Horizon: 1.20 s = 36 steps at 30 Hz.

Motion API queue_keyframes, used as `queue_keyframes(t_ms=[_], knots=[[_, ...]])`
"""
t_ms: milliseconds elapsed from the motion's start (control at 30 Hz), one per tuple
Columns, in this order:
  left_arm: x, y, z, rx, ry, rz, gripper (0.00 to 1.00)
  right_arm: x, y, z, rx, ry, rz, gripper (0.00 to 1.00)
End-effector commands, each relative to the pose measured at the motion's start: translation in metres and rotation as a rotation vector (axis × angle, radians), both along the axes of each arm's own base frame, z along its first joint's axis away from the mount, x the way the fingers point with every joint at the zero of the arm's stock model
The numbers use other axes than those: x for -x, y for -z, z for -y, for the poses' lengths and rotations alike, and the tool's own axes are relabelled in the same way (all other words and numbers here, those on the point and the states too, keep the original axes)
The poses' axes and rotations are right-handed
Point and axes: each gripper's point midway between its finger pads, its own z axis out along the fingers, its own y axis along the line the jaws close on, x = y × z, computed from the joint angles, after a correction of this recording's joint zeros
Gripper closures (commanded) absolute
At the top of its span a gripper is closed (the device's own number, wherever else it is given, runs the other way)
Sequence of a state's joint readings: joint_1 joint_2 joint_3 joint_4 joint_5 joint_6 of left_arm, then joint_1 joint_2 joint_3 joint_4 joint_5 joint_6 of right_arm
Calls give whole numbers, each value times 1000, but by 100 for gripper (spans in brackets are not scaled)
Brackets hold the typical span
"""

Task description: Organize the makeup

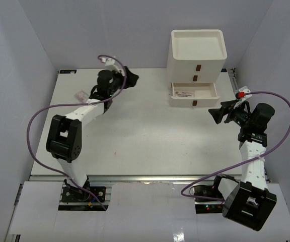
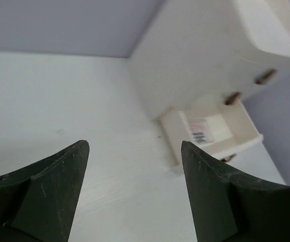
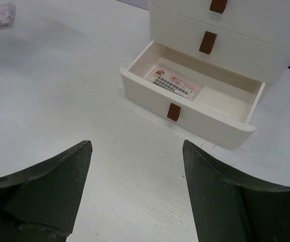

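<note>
A flat white packet with reddish marks (image 1: 184,93) lies in the open bottom drawer (image 1: 191,99); it also shows in the right wrist view (image 3: 176,83) and the left wrist view (image 2: 199,130). A second packet (image 1: 81,96) lies on the table at the far left, also seen in the right wrist view (image 3: 3,14). My left gripper (image 1: 130,79) is open and empty at the back left, just right of that packet. My right gripper (image 1: 216,114) is open and empty, right of the drawer. The sponges and the bottle are out of view.
The white drawer unit (image 1: 198,55) stands at the back right, with an open tray top and brown handles (image 1: 197,67). Grey walls close in on both sides. The purple cable (image 1: 39,121) of the left arm loops over the table's left part.
</note>
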<state>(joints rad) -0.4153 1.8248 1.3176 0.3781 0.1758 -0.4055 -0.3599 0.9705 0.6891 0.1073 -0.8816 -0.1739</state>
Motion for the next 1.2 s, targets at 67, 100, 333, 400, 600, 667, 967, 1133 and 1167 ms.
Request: queue_keyframes(t_ms=[67,100,333,400,600,667,967,1133,1167], knots=[[14,68,-149,159,-396,-380,10,-3,-3,-1,-33,-11,-15,21],[15,72,-169,146,-469,-397,8,-5,-1,-1,-39,-12,-32,21],[27,120,-275,7,-941,-654,2,-23,19,11,-2,91,-136,19],[19,123,-288,-22,-1022,-697,2,-27,20,15,10,133,-144,13],[13,168,-319,-192,-1175,-868,2,-33,24,23,5,213,-169,10],[4,169,-326,-203,-1197,-870,2,-33,24,23,9,218,-165,10],[-22,175,-358,-241,-1234,-868,2,-34,27,23,16,223,-164,10],[-34,182,-361,-258,-1200,-875,2,-34,28,22,17,216,-162,10],[-34,186,-361,-260,-1192,-884,2,-34,28,22,17,215,-163,10]])
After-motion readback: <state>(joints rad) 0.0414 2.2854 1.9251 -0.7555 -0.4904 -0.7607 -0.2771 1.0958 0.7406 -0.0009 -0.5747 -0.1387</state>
